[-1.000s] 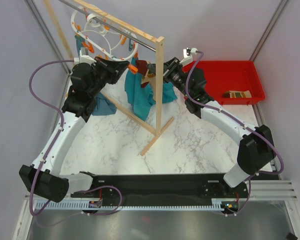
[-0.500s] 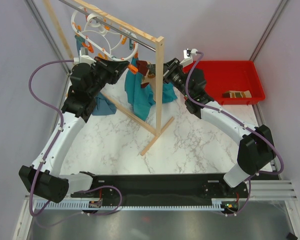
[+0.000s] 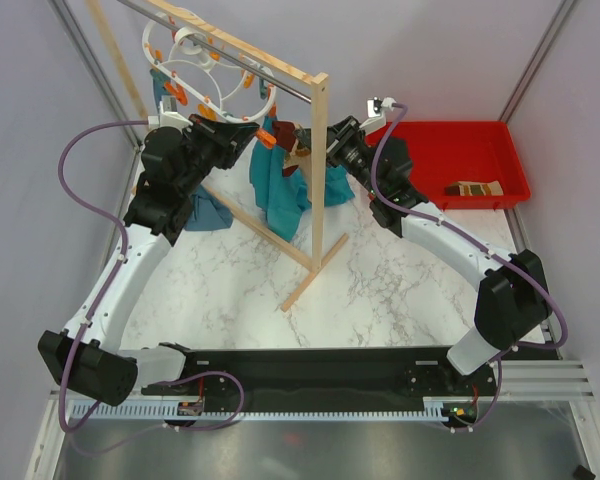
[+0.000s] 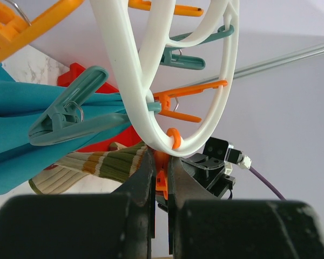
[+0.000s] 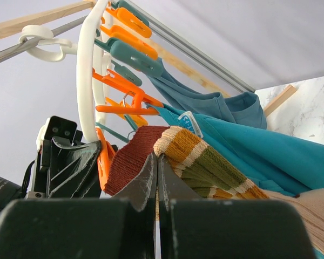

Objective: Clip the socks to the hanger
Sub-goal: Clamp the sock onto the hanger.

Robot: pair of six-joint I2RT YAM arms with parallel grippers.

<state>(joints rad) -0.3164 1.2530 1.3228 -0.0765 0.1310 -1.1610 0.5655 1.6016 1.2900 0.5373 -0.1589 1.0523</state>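
The white hanger (image 3: 195,62) hangs by its hook from the rack's rail. My left gripper (image 3: 252,127) is shut on an orange clip (image 4: 161,175) at the ring's lowest point (image 4: 151,137). My right gripper (image 3: 305,137) is shut on a striped sock (image 5: 205,162), holding its brown cuff (image 5: 130,156) right beside that clip (image 5: 103,156). The sock also shows in the left wrist view (image 4: 92,167) and in the top view (image 3: 288,137). A second striped sock (image 3: 476,188) lies in the red tray (image 3: 450,140).
The wooden rack's post (image 3: 320,170) and base bar (image 3: 315,270) stand mid-table. Teal cloths (image 3: 280,190) hang from the hanger's clips (image 4: 70,110). Grey walls enclose the left, back and right.
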